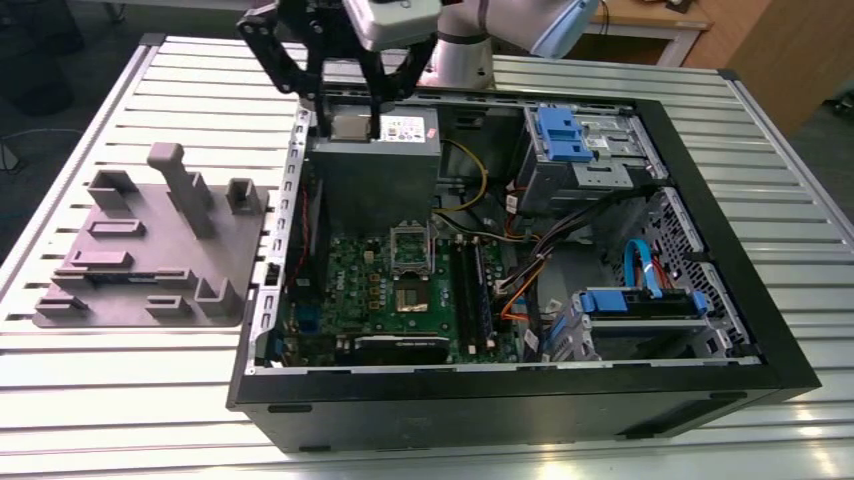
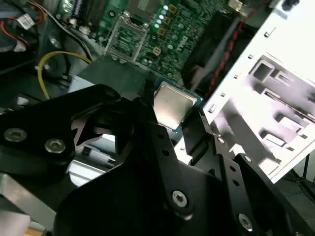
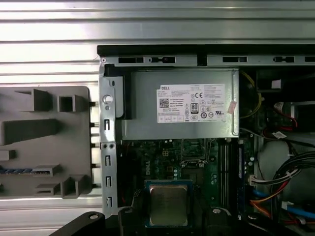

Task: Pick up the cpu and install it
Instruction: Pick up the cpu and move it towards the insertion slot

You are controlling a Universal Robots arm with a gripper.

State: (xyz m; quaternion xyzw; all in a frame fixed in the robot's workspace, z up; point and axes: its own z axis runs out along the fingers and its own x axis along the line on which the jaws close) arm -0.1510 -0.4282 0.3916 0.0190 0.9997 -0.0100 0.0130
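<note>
Grey plastic, moulded into a fixture tray [image 1: 147, 250] with upright blocks, was seen on the slatted metal counter [image 1: 120, 400] at the exterior view's left, just beside the open black computer case [image 1: 747, 340]. Above the grey metal power supply box [image 1: 374, 175], the black two-fingered gripper [image 1: 350, 118] was clenched on the small square silvery-topped cpu [image 1: 350, 128], which was held clear of the green motherboard [image 1: 400, 300]. In the second wrist view the chip was shown pinched at two opposite edges. Blue plastic drive brackets [image 1: 567, 135] were seen toward the exterior view's right.
</note>
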